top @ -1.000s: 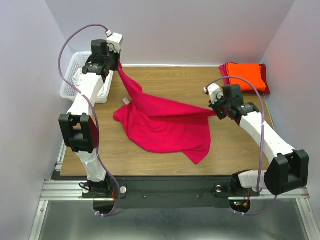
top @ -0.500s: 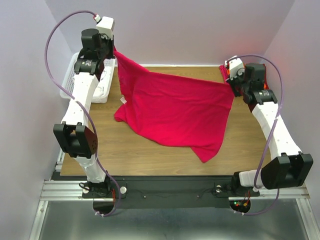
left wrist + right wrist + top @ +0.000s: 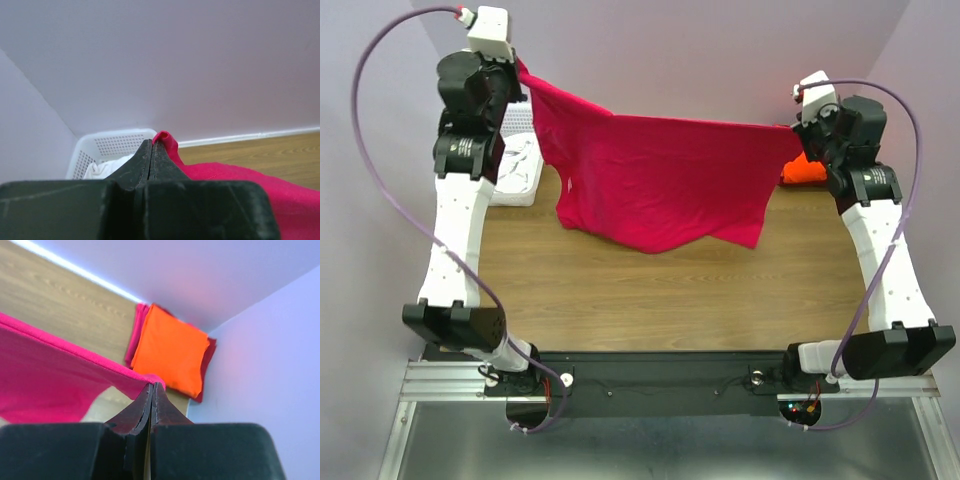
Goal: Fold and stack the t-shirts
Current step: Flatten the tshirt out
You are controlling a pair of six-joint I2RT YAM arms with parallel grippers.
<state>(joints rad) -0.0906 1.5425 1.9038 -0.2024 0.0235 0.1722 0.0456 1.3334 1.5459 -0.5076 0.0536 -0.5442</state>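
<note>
Small white tag (image 3: 567,184) on pinkish-red t-shirt (image 3: 660,180), unreadable.

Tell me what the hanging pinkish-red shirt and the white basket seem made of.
The pinkish-red shirt looks like soft, matte cloth, probably a cotton knit: it sags between its held corners and drapes in folds. The basket looks like rigid white plastic: its walls are pierced with regular small holes.

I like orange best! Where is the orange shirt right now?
In the right wrist view, the folded orange shirt lies on a darker red shirt in the far right corner of the table, beyond the pink shirt.
</note>
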